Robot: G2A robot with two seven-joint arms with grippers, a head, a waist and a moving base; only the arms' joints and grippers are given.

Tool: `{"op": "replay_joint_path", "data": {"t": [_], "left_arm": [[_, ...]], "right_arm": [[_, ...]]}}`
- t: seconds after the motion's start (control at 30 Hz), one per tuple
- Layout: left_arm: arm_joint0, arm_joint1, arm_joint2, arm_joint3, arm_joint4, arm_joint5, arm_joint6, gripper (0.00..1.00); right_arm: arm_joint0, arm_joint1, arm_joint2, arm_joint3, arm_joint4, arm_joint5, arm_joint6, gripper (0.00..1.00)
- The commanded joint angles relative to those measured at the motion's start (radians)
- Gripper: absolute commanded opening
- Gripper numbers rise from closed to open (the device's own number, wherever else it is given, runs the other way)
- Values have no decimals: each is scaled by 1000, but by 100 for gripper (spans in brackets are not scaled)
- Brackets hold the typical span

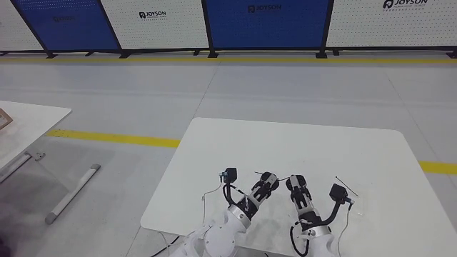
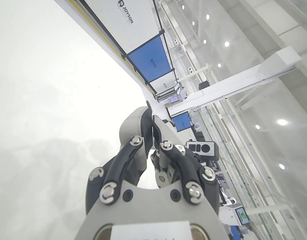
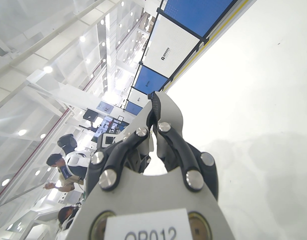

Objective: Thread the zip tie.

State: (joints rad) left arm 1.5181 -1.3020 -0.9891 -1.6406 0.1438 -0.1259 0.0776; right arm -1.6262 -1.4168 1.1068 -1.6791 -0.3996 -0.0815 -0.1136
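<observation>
Zip tie check: thin black plastic zip tie (image 1: 278, 178) is seen spanning the gap between left gripper (image 1: 266, 180) and right gripper (image 1: 295, 183), low centre of the top view, over the white rectangular table (image 1: 235, 150). Long axis runs roughly left-right across the frame. Both pincers are clamped fully together, and a short black end is seen past each set of tips, so each is judged to pinch one end. Ends not yet mated; tip must be aligned with head along that axis
</observation>
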Motion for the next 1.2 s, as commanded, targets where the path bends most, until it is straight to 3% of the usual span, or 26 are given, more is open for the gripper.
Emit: {"op": "replay_joint_path", "data": {"t": [0.0,0.33,0.43,0.53,0.77,0.97,1.1,1.17], "left_arm": [[-1,-1,-2,2,-5,3,3,0],[2,-7,-27,-10,-83,42,64,0],[7,-6,-38,-34,-131,41,33,0],[14,-1,-62,-69,-188,41,-41,0],[14,-1,-62,-69,-188,41,-41,0],[16,-8,-73,-79,-266,74,18,0],[16,-12,-84,-97,-292,92,70,0],[17,-15,-91,-103,-310,116,113,0]], "right_arm": [[0,0,2,1,11,-10,1,100],[-38,6,44,-20,31,-74,-44,100],[-44,3,64,-22,78,-19,-80,100],[-44,3,64,-22,78,-19,-80,100],[-44,3,64,-21,79,-19,-79,100],[-17,16,73,-4,-79,12,22,100],[1,26,65,4,-229,-14,72,100],[-2,28,65,-1,-243,-9,89,100]]}}
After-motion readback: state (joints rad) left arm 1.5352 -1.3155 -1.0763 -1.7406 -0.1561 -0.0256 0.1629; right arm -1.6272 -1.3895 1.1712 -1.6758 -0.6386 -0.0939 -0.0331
